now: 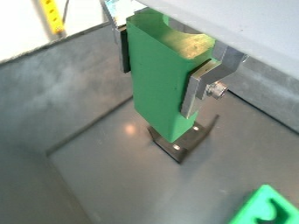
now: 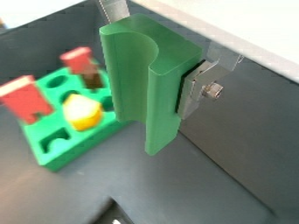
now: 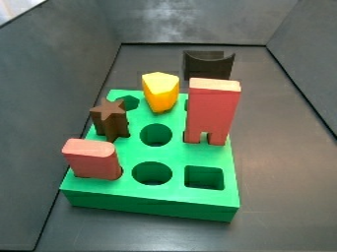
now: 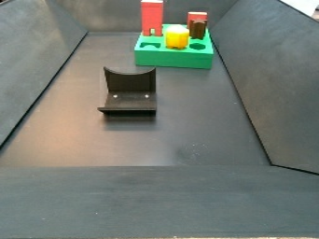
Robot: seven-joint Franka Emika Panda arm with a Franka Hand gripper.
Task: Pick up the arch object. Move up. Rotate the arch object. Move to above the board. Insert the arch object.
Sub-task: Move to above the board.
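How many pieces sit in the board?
4, in a side view: yellow piece rear, tall red block right, brown star left, pink block front-left. Gripper holds arch object off the board.

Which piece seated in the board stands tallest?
The red rectangular block, towering over yellow piece, brown star and pink block; the gripper holds the green arch apart from the board.

Robotics lab test cell: matte dark-grey metal bin with sloped walls [image 4: 50, 65], no household clutter. Dark L-shaped fixture [image 4: 127, 91] sits mid-floor; thick bright-green peg board [image 4: 174, 53] at 12 o'clock from it. The gripper [image 1: 163, 74] holds a tall green arch block [image 1: 158, 79] above the floor.
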